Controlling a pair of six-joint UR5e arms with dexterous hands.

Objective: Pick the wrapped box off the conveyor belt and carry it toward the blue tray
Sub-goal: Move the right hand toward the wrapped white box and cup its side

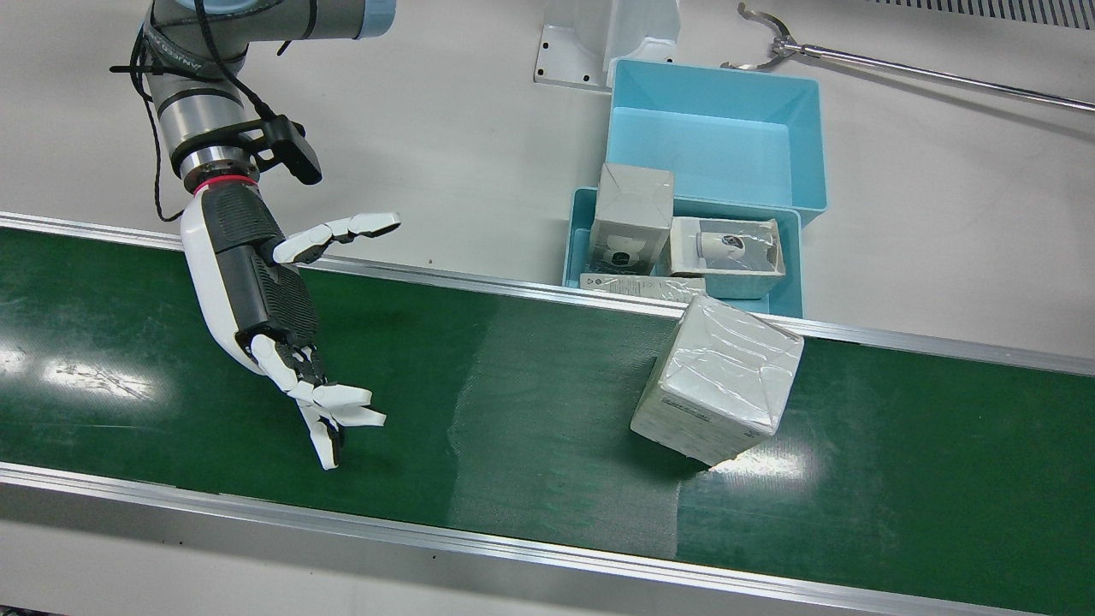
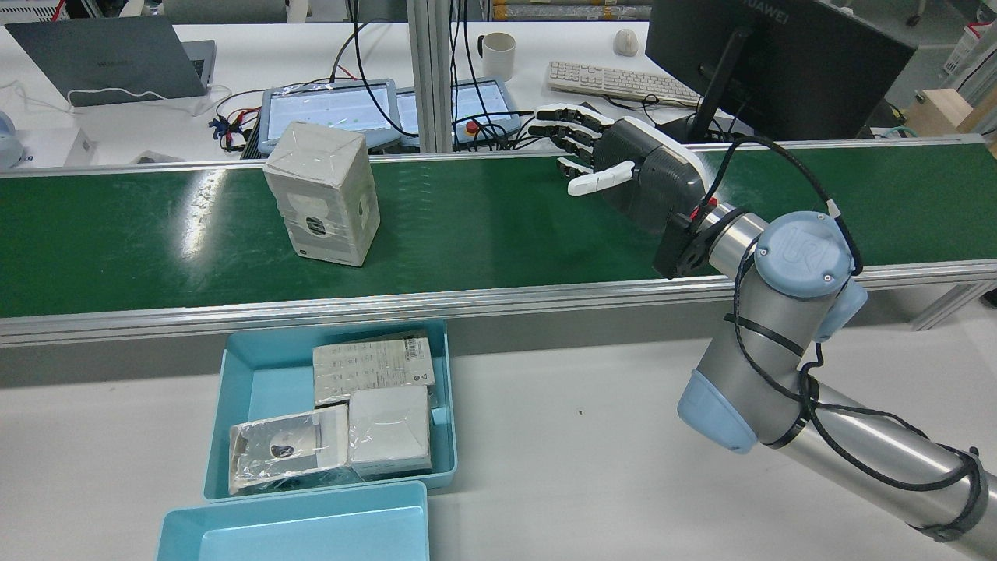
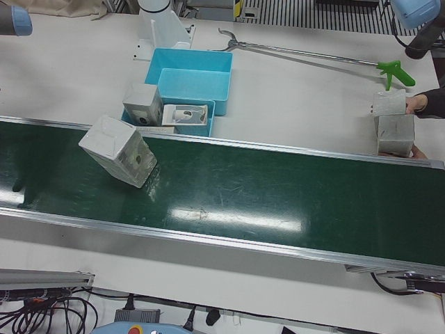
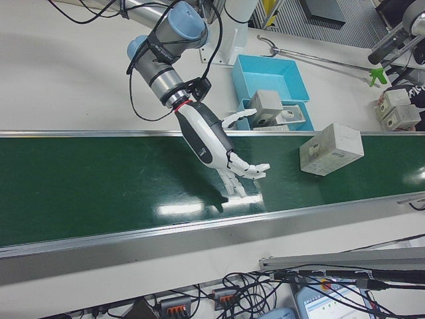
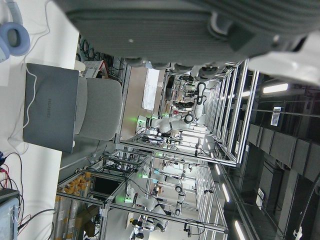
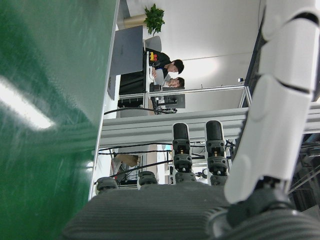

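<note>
1. Writing: "HUAWEI" reads on back of monitor (image 2: 779, 62) past the belt's far edge, rear view; same word on laptop lid (image 5: 50, 107) in left hand view. "UR" logo on right arm's joint cap (image 2: 802, 253). Print on box labels too small to read.
2. Wrapped box (image 1: 719, 381) sits on green conveyor belt (image 1: 530, 411), tipped/skewed, just beside belt's rail nearest the trays. Nothing holding it.
3. Right hand (image 1: 282, 329) hovers over belt, fingers spread apart, palm empty, well apart from box. Bare belt between them.
4. Left hand: its palm underside shows, top of its own cam (image 5: 200, 25); fingers spread apart.
5. Blue tray (image 1: 791, 295) on tabletop just beside belt rail; holds several wrapped pkgs – one upright box (image 1: 633, 218), one lying on its side (image 1: 727, 252), a flat one (image 2: 372, 370).
6. Second blue tray (image 1: 719, 141), touching the first on the far side from belt, nothing in it.
7. Long reach-grabber tool (image 3: 313, 54), green handle, lies on tabletop beyond trays.
8. Person's hand (image 3: 416, 104) at belt end, on stacked wrapped boxes (image 3: 394, 125).
</note>
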